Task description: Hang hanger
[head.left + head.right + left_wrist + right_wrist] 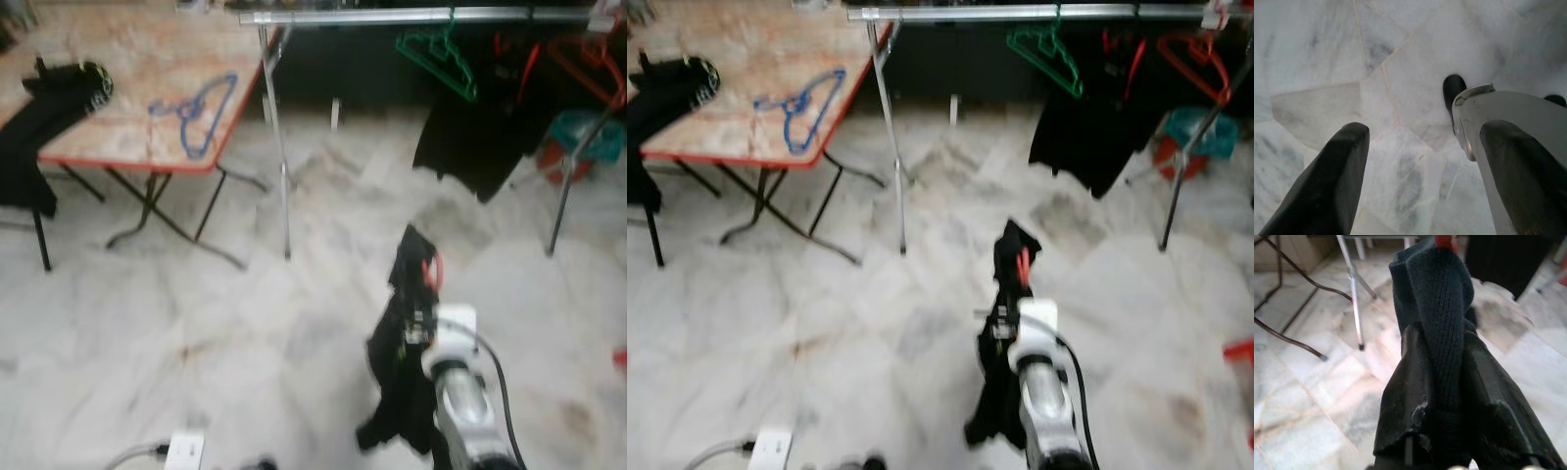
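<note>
The right hand (1442,382) reaches forward over the marble floor (196,323), clamped on a dark garment (400,362) on a red hanger (432,270), short of the rail (411,16). The left hand (1425,161) hangs down, fingers apart.
</note>
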You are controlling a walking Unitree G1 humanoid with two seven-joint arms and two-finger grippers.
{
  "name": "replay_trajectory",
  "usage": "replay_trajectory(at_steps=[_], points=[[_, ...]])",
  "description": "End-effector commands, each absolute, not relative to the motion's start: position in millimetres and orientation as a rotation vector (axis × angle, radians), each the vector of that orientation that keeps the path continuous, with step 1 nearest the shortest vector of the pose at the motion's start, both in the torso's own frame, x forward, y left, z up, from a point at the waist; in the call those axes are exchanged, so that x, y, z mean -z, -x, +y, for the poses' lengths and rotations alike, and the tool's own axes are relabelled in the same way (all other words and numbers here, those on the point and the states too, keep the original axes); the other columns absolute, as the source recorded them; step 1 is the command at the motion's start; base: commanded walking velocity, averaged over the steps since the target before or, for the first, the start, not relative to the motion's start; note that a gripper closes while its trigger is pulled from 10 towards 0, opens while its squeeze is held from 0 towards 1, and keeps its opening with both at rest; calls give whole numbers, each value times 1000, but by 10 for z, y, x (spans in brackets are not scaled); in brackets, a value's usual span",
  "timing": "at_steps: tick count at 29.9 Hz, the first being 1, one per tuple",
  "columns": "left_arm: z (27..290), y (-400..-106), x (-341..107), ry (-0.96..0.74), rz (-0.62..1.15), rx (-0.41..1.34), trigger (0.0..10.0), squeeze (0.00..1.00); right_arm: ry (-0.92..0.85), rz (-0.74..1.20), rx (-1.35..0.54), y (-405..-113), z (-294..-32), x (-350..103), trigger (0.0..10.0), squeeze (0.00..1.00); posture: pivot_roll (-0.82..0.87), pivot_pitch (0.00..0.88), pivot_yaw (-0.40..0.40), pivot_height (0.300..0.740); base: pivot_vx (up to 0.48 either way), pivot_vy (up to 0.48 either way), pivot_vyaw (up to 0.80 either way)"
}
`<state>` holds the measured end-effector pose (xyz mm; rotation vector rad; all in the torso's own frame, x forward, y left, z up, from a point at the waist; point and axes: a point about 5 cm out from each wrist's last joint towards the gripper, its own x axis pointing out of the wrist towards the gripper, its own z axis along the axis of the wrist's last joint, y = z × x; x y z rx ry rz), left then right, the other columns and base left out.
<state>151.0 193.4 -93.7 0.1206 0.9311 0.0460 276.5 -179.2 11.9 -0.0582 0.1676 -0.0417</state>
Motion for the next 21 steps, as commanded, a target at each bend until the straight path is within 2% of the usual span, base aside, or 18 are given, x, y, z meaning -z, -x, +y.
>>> replay_trajectory(at_steps=[1,13,21], points=[[1895,-1286,1033,-117,1020,-29,10000,0,55,137,54,-2781,-1824,-165,10000,0,17,129,2,740,-289,0,0],[1890,-1284,1034,-118,1020,-28,10000,0,59,137,54,-2781,-1828,-166,10000,0,16,130,1,740,-287,0,0],[1896,-1290,1031,-129,1017,-30,10000,0,59,135,52,-2789,-1824,-173,10000,0,17,129,2,740,0,0,0]])
